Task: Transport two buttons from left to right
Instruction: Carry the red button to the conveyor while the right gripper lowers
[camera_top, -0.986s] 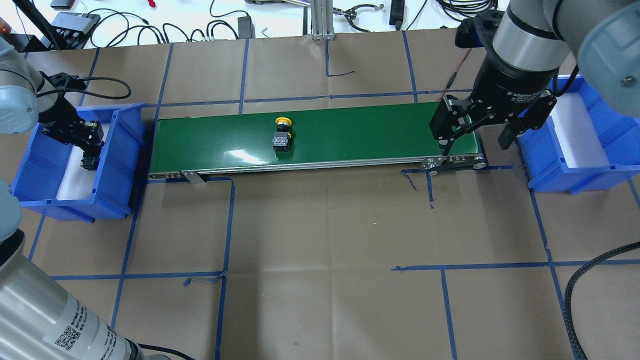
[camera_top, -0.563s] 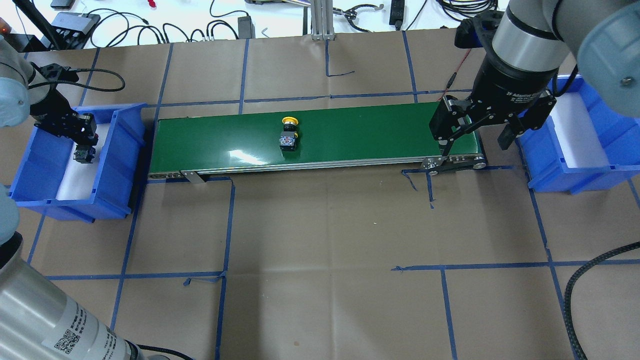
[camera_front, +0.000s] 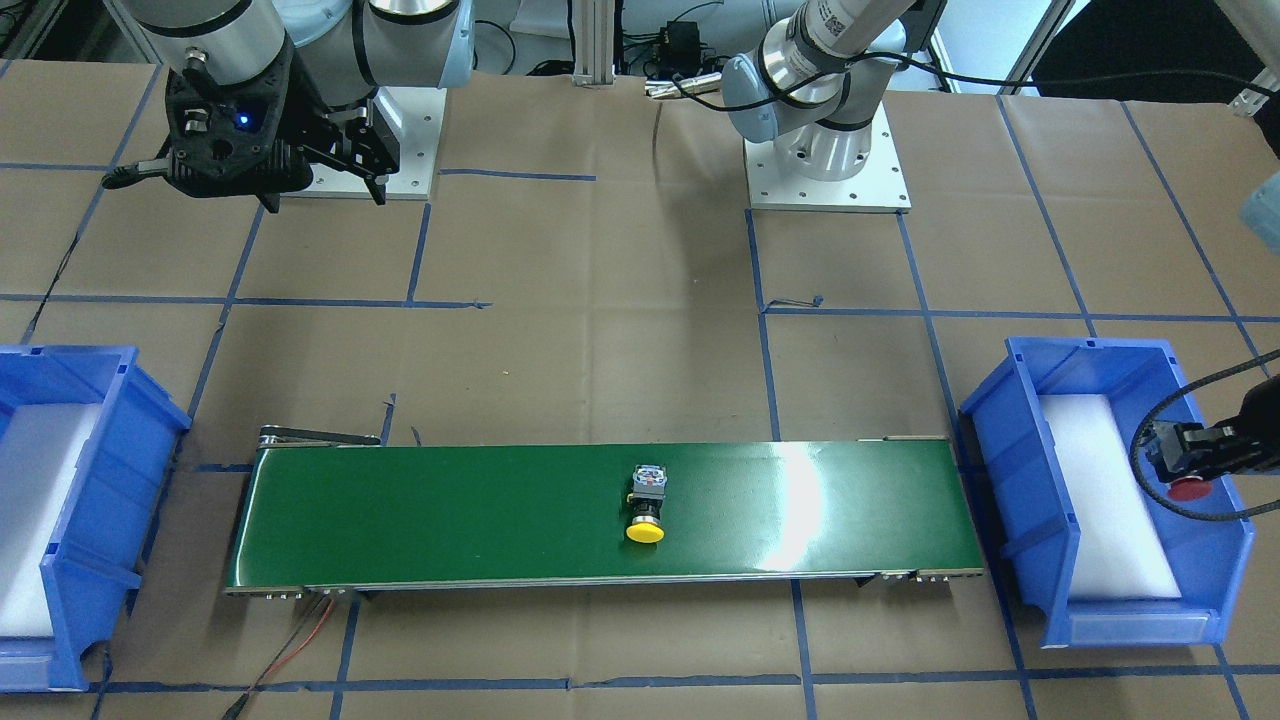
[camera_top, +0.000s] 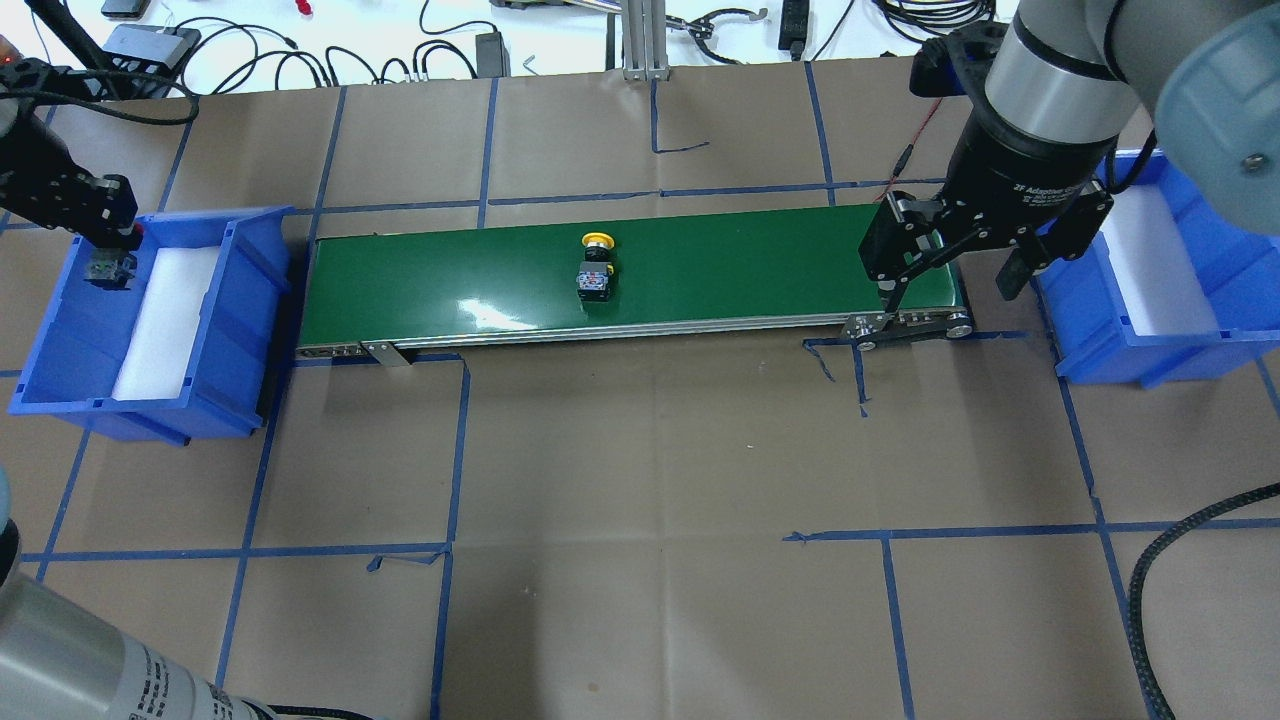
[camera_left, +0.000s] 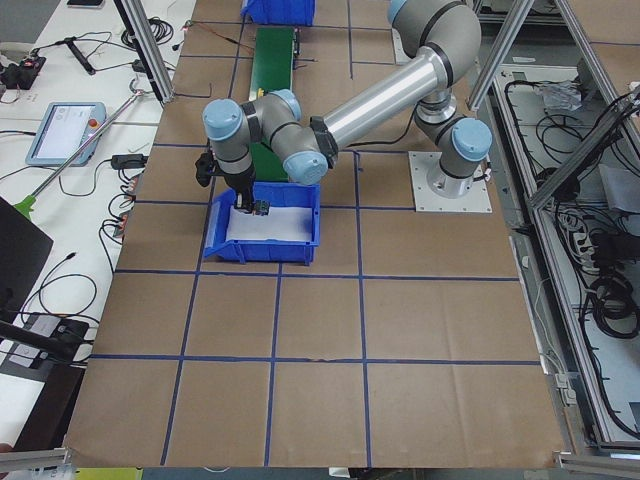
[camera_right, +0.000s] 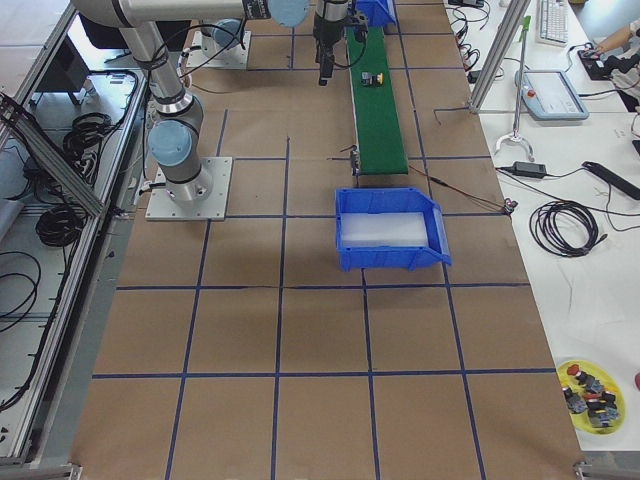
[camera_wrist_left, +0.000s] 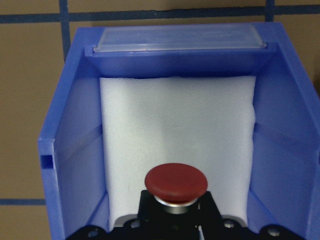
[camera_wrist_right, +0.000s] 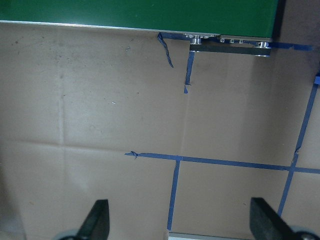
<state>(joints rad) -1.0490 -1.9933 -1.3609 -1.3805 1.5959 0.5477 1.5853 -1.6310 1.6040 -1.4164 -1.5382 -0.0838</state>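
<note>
Holding the red button (camera_wrist_left: 176, 182) by its body, my left gripper (camera_front: 1182, 460) is clamped on it above the left blue bin (camera_top: 250, 300), over the white foam. I see the yellow button (camera_top: 596, 268) lying on its side near the middle of the green belt (camera_top: 750, 260). My right gripper (camera_top: 950, 272) hangs spread wide over the bare table beside the belt, holding nothing.

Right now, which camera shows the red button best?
The left wrist-mounted view: the red button sits large and sharp, its cap over white foam in the blue bin. The front-facing view shows a small red cap at its right edge; overhead, only a red speck; the side views, too small.
</note>
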